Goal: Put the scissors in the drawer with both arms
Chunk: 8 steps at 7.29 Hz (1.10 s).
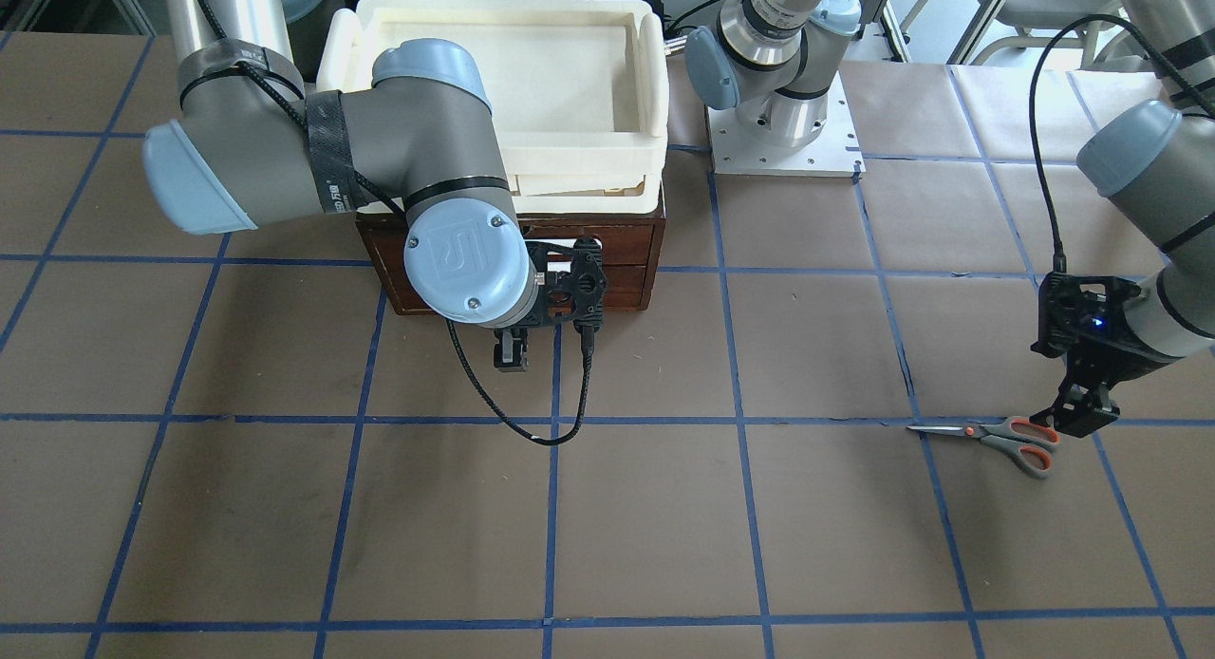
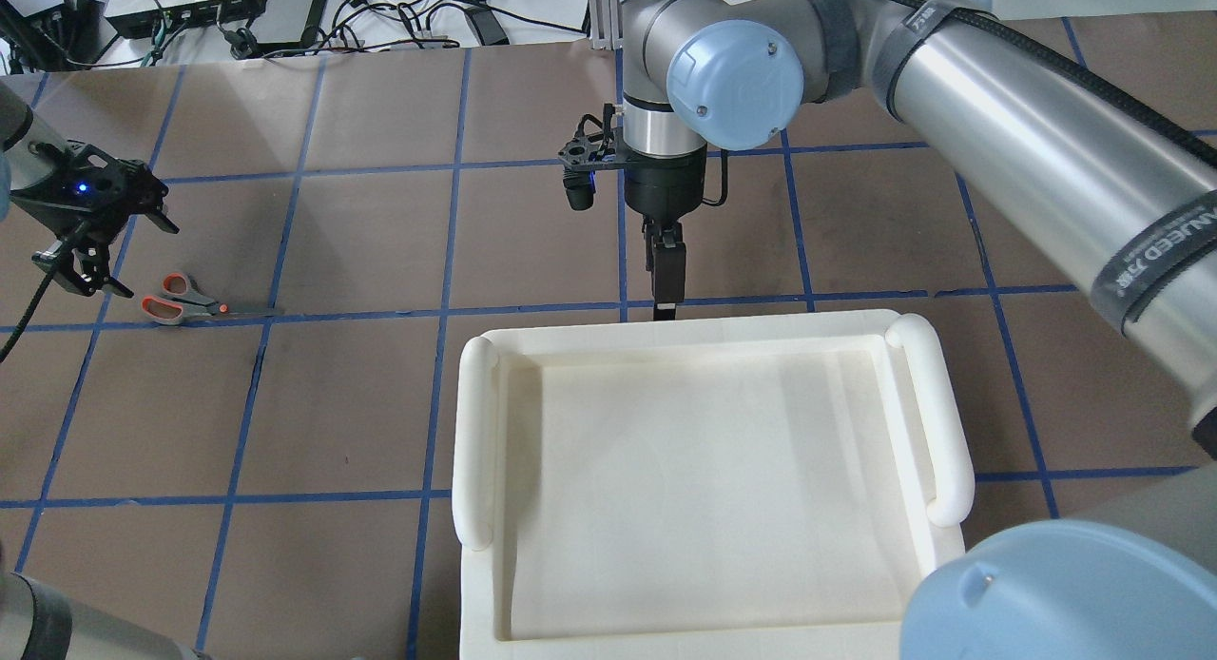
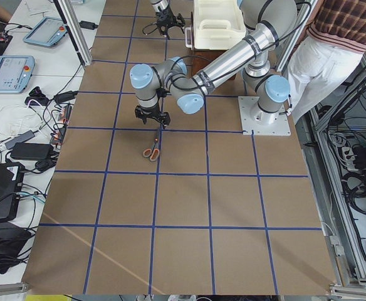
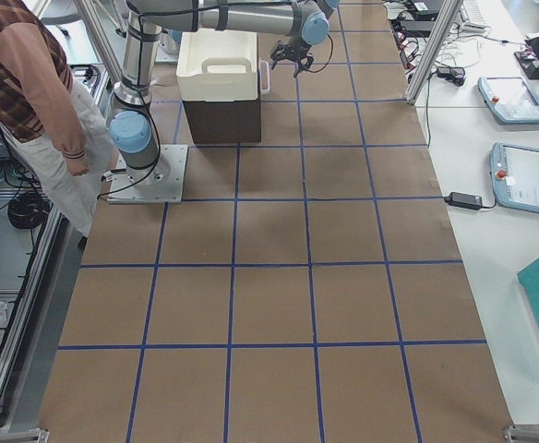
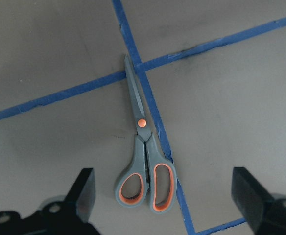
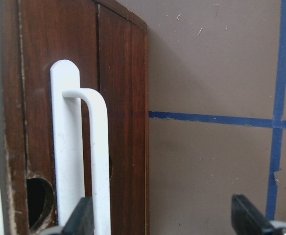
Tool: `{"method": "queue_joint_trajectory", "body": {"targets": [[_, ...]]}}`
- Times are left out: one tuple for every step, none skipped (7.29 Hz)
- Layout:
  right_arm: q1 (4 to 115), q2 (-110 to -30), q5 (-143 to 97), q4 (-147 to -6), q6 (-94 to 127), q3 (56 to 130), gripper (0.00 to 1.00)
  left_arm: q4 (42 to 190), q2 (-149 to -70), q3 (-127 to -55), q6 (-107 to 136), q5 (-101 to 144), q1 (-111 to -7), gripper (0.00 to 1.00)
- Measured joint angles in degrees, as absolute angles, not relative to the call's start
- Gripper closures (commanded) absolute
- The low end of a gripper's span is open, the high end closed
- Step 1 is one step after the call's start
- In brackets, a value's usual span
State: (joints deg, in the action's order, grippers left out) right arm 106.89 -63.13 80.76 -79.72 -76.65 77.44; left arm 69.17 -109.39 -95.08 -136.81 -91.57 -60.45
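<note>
Left pincer (image 1: 1080,414) spread wide over scissors (image 1: 1006,436) flat on bench (image 1: 664,526), right pincer (image 2: 666,281) wide beside white handle (image 6: 96,147) of shut drawer (image 6: 35,73): nothing gripped yet, whole job apparently ahead.

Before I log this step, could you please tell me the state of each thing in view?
scissors: blades closed, lying flat on the table, not gripped.
drawer: shut.
left gripper: open, above the scissors' finger loops.
right gripper: open, at the drawer's white handle.
foam tray: empty.
</note>
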Motion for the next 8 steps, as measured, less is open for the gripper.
{"method": "queue_joint_trajectory", "body": {"targets": [[106.91,-62.74,80.77,-78.25,-76.52,77.17,0.03,67.37,-110.54,-95.22,-136.93,-91.98,-60.41,0.00],[107.05,-62.47,80.99,-77.16,-76.47,77.13,0.03,64.80,-111.72,-95.40,-136.91,-93.00,-60.39,0.00],[107.24,-62.23,81.31,-76.64,-76.51,77.21,0.03,61.56,-112.96,-95.91,-136.21,-94.20,-60.36,0.00],[107.43,-61.99,81.72,-76.41,-76.54,77.42,0.03,59.63,-113.75,-96.62,-134.94,-94.82,-60.29,0.00],[107.61,-61.84,82.13,-76.25,-76.55,77.80,0.03,58.85,-114.19,-97.09,-134.16,-95.07,-60.25,0.00],[107.77,-61.85,82.59,-76.18,-76.55,78.49,0.03,58.58,-114.61,-97.32,-133.87,-95.03,-60.23,0.00],[107.87,-61.90,83.12,-76.37,-76.60,79.30,0.03,58.46,-115.22,-97.62,-133.78,-94.78,-60.21,0.00],[107.89,-61.91,83.36,-76.51,-76.69,79.77,0.10,58.20,-115.90,-98.36,-133.74,-94.60,-60.12,0.00]]}}
